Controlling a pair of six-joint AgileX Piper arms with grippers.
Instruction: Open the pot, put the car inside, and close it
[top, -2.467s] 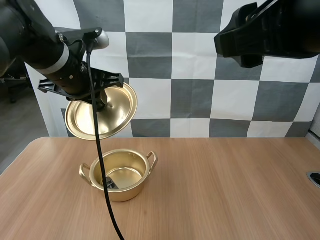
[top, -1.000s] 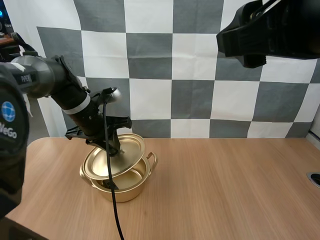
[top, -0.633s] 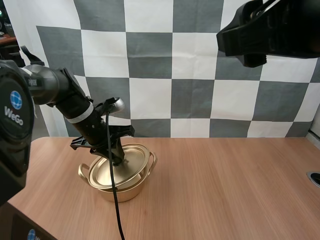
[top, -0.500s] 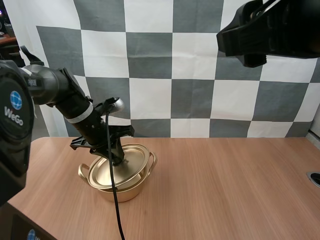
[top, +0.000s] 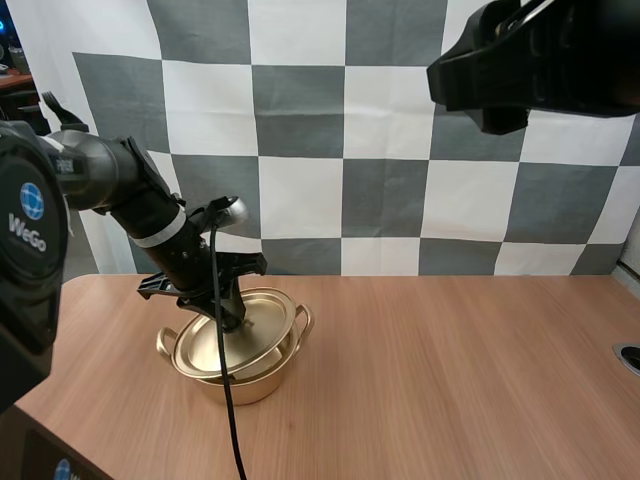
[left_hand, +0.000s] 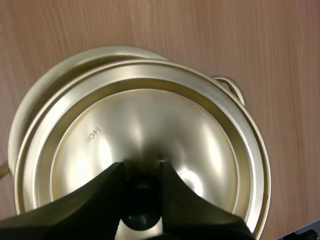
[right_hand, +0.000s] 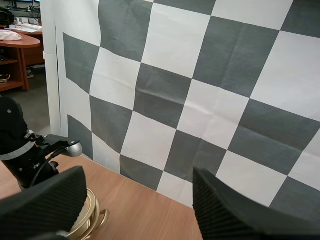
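A pale wood-grain desk (top: 450, 360) is seen under both arms. Toward its left side in the high view a gold-coloured pot (top: 245, 380) is stood: shallow, round, polished metal, with a looped handle (top: 304, 322) at each side. And there is the lid (top: 238, 335), in the same brushed gold, a shallow dome with a stepped rim. It is laid on the pot at a tilt, its far edge raised and its near-left edge dipped toward the rim.

In the left wrist view the lid (left_hand: 145, 125) is looked down upon. A crescent of the pot's rim (left_hand: 27, 110) is left showing past one edge, so the lid is not seated square, and one handle (left_hand: 231, 89) is seen poking out at the opposite side. A small stamped mark (left_hand: 92, 135) is carried on the dome, reading "14cm".

The black knob (left_hand: 141, 200) at the lid's centre is gripped. The left jaws are clamped on it, with a dark finger (left_hand: 85, 200) pressed to either side. The left arm (top: 130, 200) is slanted down to it from the left.

High over the desk's right half the right arm (top: 540, 60) is held well apart from the pot. The right jaws are spread wide with nothing between them, and in the right wrist view the pot (right_hand: 95, 216) is glimpsed far below, beside the left arm (right_hand: 17, 150).
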